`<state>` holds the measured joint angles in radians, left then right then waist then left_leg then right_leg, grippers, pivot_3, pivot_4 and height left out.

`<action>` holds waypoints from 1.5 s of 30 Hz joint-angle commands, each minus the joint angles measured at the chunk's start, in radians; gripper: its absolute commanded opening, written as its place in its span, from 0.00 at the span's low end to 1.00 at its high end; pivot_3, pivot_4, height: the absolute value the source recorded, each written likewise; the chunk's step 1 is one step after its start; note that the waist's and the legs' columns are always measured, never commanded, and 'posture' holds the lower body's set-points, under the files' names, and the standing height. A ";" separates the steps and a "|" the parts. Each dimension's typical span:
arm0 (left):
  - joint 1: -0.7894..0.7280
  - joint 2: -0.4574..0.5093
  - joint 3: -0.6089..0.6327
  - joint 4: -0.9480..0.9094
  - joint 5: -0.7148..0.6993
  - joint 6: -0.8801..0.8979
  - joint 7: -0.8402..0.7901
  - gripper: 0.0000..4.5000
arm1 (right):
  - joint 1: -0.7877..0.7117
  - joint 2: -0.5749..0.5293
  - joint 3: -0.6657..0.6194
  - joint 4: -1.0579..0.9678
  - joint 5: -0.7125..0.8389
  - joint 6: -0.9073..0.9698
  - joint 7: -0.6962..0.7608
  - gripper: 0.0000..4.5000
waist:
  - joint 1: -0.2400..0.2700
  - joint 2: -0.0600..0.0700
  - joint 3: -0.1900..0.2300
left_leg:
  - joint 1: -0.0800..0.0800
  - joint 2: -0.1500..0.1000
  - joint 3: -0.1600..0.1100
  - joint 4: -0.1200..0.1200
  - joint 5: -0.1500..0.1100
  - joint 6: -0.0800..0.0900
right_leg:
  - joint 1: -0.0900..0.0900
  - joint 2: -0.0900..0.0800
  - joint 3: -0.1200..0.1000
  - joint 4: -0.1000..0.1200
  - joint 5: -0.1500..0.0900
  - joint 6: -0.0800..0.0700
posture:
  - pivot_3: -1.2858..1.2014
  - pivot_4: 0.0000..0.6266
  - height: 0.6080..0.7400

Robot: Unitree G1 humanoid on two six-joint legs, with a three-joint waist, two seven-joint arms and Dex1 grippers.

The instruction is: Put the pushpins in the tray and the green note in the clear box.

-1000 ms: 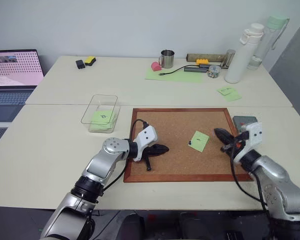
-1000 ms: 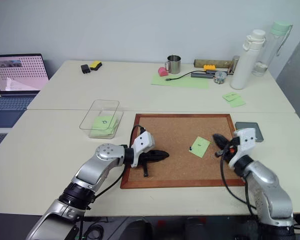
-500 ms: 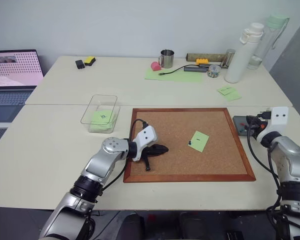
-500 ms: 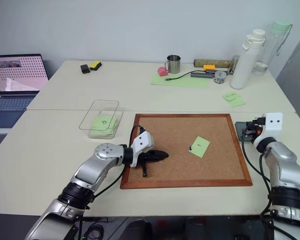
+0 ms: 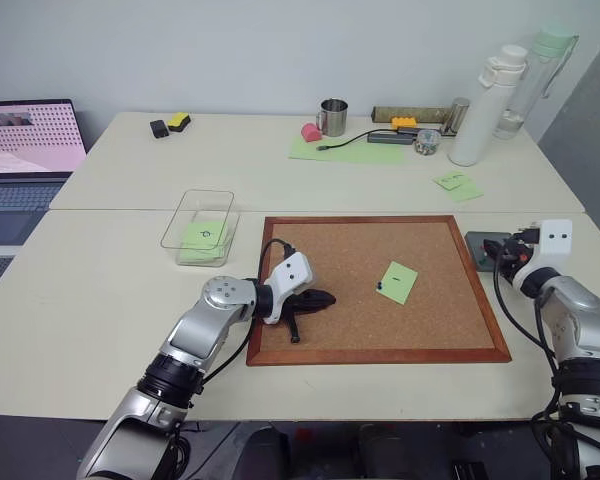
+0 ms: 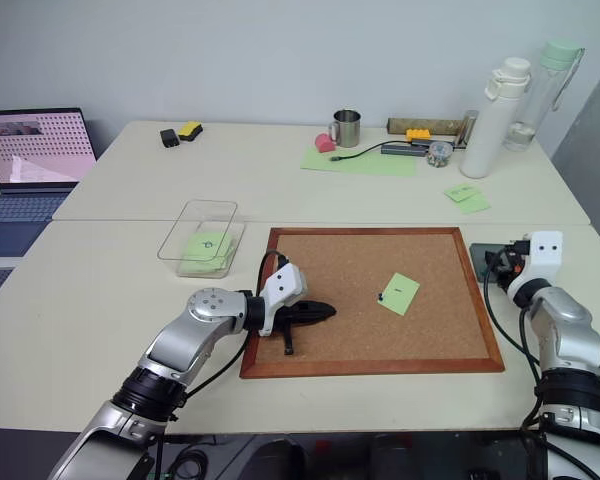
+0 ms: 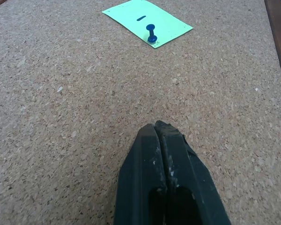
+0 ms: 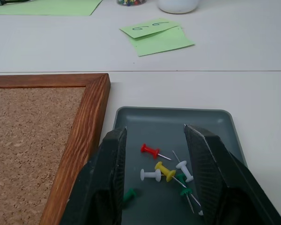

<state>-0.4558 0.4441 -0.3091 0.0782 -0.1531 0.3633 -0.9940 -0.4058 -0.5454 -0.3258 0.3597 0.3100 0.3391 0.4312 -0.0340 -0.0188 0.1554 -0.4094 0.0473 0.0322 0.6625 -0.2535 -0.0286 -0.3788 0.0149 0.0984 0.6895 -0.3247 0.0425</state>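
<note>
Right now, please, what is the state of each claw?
Left claw: closed, holding nothing, over the corkboard.
Right claw: open, empty, over the tray with pushpins.

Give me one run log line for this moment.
right end effector: open over tray | pushpins: in tray | green note: pinned on corkboard | left end effector: shut, empty

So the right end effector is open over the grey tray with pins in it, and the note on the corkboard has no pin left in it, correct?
Not quite. The note on the corkboard has a blue pin stuck in it, as the left wrist view shows. The rest holds: the right end effector is open over the grey tray, with pins lying in it.
</note>
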 commanded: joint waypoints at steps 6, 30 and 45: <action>0.015 0.021 -0.004 -0.003 0.011 0.024 -0.007 0.00 | 0.190 0.067 0.125 -0.481 0.119 0.093 0.116 0.45 | 0.000 0.000 0.000 | 0.000 0.000 -0.001 0.000 0.000 0.000 | 0.000 0.001 0.000 0.000 0.000 0.000 | 0.52 0.24 1.00; 0.016 0.024 -0.004 -0.011 0.010 0.043 -0.005 0.00 | 0.282 0.232 0.425 -0.611 -0.058 0.146 -0.028 0.45 | 0.001 0.000 0.000 | 0.000 0.000 -0.001 0.000 0.000 0.000 | 0.000 0.000 -0.001 0.000 0.000 0.000 | 0.52 0.24 1.00; 0.027 0.028 -0.001 -0.027 0.007 0.052 -0.001 0.00 | 0.289 0.242 0.421 -0.629 -0.044 0.147 0.000 0.01 | 0.001 0.000 0.000 | 0.000 0.000 -0.001 0.000 0.000 0.000 | 0.000 0.000 -0.001 0.000 0.000 0.000 | 0.52 0.24 1.00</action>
<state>-0.4452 0.4561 -0.3060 0.0496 -0.1550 0.3955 -0.9928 -0.1211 -0.3050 0.0991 -0.2365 0.2572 0.4933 0.4167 -0.0331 -0.0192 0.1552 -0.4095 0.0471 0.0311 0.6627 -0.2535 -0.0286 -0.3789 0.0153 0.0969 0.6898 -0.3248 0.0426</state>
